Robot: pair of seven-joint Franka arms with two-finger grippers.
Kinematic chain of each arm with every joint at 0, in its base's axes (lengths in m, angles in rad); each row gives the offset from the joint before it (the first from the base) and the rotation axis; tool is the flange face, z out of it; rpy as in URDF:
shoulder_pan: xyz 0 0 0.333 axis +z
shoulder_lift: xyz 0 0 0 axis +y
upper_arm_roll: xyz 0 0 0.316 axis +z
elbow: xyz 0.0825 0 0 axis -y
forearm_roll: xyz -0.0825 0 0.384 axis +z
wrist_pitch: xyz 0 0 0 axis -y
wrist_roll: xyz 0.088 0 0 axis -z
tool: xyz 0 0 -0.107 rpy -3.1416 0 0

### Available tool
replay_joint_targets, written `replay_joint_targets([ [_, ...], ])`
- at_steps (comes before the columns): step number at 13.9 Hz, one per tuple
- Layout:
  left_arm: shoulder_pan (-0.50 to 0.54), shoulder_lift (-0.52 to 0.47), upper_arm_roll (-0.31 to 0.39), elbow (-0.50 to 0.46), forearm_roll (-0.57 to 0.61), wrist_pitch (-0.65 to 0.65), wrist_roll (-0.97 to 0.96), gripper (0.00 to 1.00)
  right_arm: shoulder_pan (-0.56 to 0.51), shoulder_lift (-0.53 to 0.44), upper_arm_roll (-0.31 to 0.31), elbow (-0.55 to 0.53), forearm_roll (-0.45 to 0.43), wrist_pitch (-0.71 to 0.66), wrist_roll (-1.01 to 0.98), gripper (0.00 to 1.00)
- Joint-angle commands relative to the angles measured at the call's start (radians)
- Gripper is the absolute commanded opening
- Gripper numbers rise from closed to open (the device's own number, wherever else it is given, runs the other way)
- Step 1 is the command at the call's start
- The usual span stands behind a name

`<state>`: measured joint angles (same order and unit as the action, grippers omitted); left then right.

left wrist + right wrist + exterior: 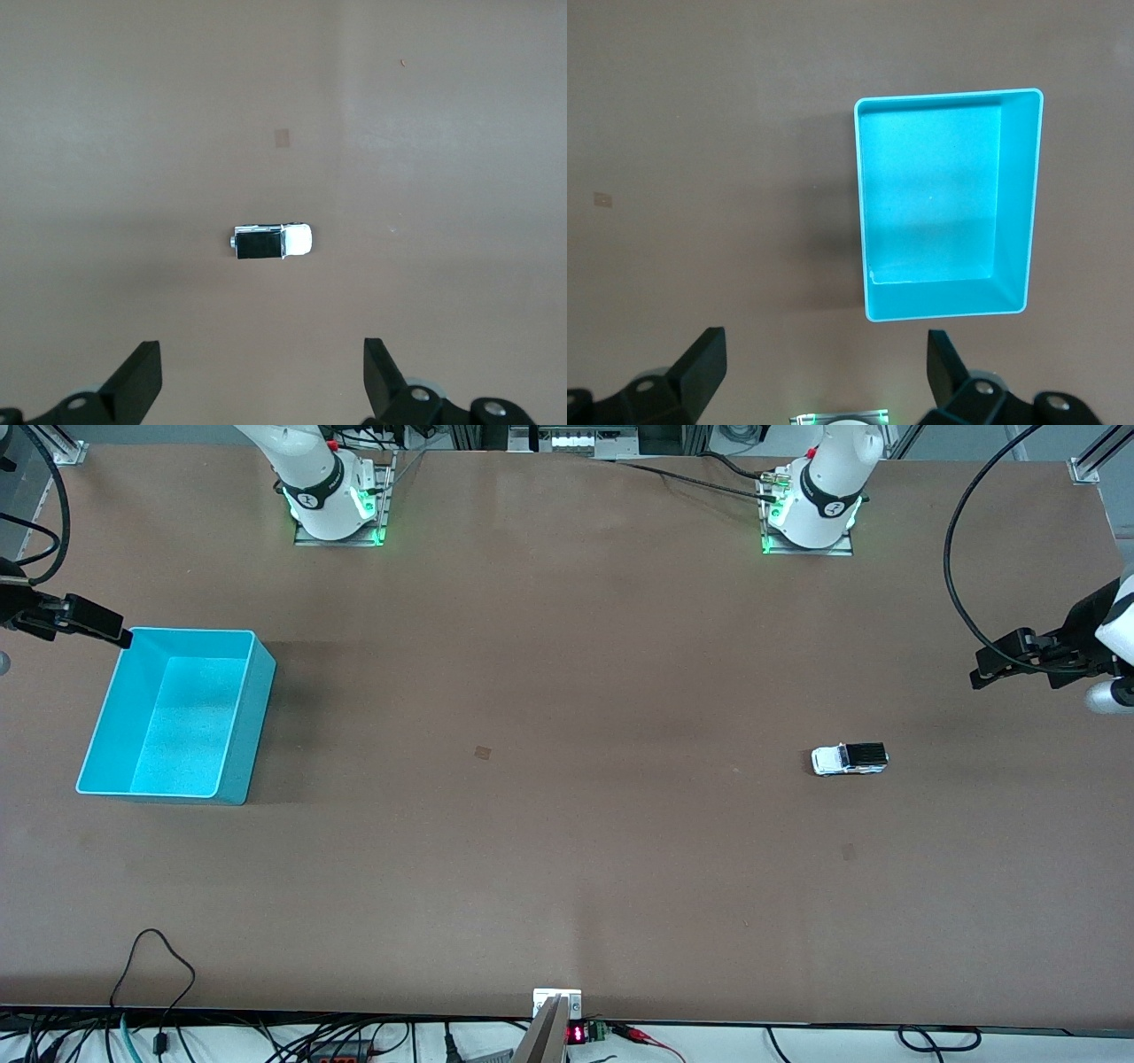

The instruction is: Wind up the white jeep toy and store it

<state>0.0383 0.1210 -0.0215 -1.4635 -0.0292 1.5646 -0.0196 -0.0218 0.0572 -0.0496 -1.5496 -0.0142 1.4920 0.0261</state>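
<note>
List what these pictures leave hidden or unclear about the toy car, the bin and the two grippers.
- White jeep toy: too small in the front and left wrist views to show any winding part; its underside is hidden.
- Left gripper: open, but its body is cut off by the left wrist view's edge.
- Right gripper: open, likewise cut off in the right wrist view.
- Teal bin: its outer wall toward the right arm's end is not shown.

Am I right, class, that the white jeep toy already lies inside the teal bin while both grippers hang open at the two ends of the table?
Not quite. The white jeep toy stands on the bare table toward the left arm's end, and the teal bin holds nothing, as the front view shows. The rest is right: the left gripper and right gripper hang open at the two ends.
</note>
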Motion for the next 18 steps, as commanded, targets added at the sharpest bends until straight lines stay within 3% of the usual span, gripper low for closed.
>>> replay_joint_targets([
  [1,0.014,-0.026,-0.012,-0.007,-0.005,-0.015,0.012,1.0,0.007,-0.002,-0.006,0.005,0.003,-0.009,-0.008,1.0],
  [11,-0.003,0.051,-0.041,-0.005,-0.015,-0.02,0.0,1.0,0.008,-0.002,-0.006,0.005,0.002,-0.009,-0.008,1.0],
  [18,-0.009,0.069,-0.058,-0.182,-0.02,0.05,0.018,1.0,0.006,-0.002,-0.006,0.006,0.003,-0.009,-0.008,1.0],
])
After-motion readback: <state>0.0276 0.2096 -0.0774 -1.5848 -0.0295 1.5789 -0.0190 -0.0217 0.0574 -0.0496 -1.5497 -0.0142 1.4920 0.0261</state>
